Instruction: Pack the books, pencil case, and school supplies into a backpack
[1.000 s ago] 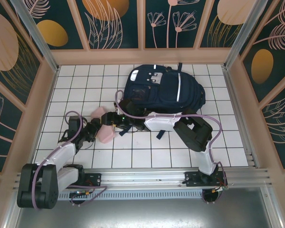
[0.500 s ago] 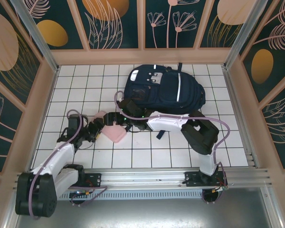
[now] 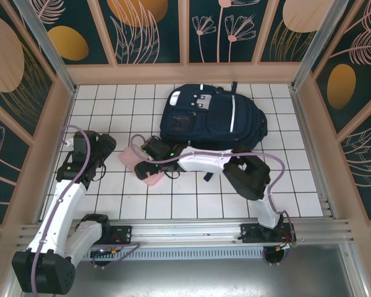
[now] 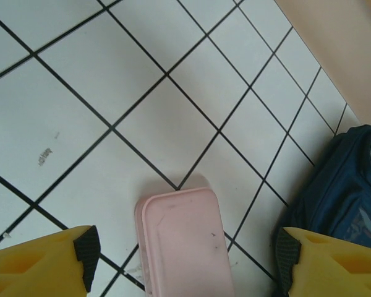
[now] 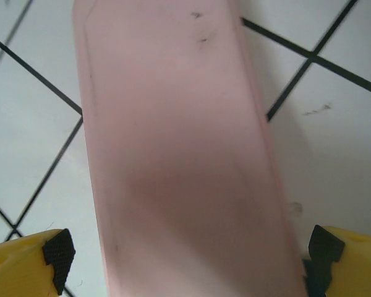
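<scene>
My right hand [image 5: 191,250] hung just over the pink pencil case [image 3: 130,156], spread wide with a finger on either side and gripping nothing. The case lay flat on the white tiled tabletop [image 3: 111,105], near the front left of the navy backpack [image 3: 213,117]. My left hand [image 4: 187,253] was raised off to the left, open and empty.

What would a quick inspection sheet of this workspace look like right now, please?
Surface: white tiled table, a few small scuffs.
Job's things: navy backpack lying at the far side; pink pencil case flat on the tiles beside it, not touching.
Clutter: nothing seen.
Grippers: right gripper open, jaws straddling the pencil case; left gripper open, holding nothing.
Cables: purple cables looped along both arms.
Surroundings: leaf-patterned wall panels; metal rail at the near edge.
</scene>
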`<state>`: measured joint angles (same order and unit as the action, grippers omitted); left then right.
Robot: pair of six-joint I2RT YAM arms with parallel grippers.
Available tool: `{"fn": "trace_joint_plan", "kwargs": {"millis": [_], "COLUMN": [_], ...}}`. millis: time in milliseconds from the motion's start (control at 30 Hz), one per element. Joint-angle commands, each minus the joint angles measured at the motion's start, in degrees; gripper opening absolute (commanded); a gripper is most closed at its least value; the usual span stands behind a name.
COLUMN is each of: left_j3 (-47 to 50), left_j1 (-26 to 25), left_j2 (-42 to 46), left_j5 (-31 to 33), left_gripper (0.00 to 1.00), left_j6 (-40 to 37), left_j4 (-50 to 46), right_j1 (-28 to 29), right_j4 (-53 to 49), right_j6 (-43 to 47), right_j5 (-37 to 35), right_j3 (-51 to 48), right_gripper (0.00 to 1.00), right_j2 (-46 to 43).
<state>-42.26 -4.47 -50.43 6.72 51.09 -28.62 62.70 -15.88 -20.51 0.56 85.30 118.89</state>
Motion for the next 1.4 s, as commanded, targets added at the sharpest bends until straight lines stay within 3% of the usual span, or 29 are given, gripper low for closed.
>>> {"fn": "trace_joint_plan", "kwargs": {"millis": [0, 467, 567, 667, 867, 1100, 1367], "left_j3": [-1.2, 2.7, 1.9, 1.0, 3.3, 10.6, 16.5], "left_j1": [0.3, 0.3, 0.3, 0.3, 0.3, 0.3, 0.3], "left_j2": [0.3, -0.5, -0.7, -1.7, -4.0, -7.1, -9.9], "left_j5": [0.5, -5.5, -5.8, -6.6, -13.6, -32.3, -41.0], "left_gripper": [0.77, 0.77, 0.77, 0.77, 0.80, 0.83, 0.80], "left_j6": [-1.6, -0.3, -1.1, -1.8, 0.1, 6.1, 12.7], "left_j4": [-1.2, 2.3, 1.7, 0.9, 5.3, 23.9, 40.7], "right_j1": [1.9, 6.8, 6.7, 5.9, 4.6, 4.6, 4.3], "right_j4": [-7.0, -17.8, -19.7, -15.8, -5.0, 0.2, 6.8], "right_j6": [5.4, 8.9, 8.2, 6.9, 4.9, 2.6, 0.5], "right_j5": [-4.7, -12.9, -16.3, -17.5, -15.5, -12.8, -4.7], "right_j3": [5.0, 15.2, 16.4, 11.7, -1.5, -7.8, -11.5], "right_gripper": [0.99, 0.99, 0.91, 0.78, 0.79, 0.79, 0.80], "right_j2": [3.1, 13.9, 14.0, 8.0, -7.4, -15.3, -19.6]}}
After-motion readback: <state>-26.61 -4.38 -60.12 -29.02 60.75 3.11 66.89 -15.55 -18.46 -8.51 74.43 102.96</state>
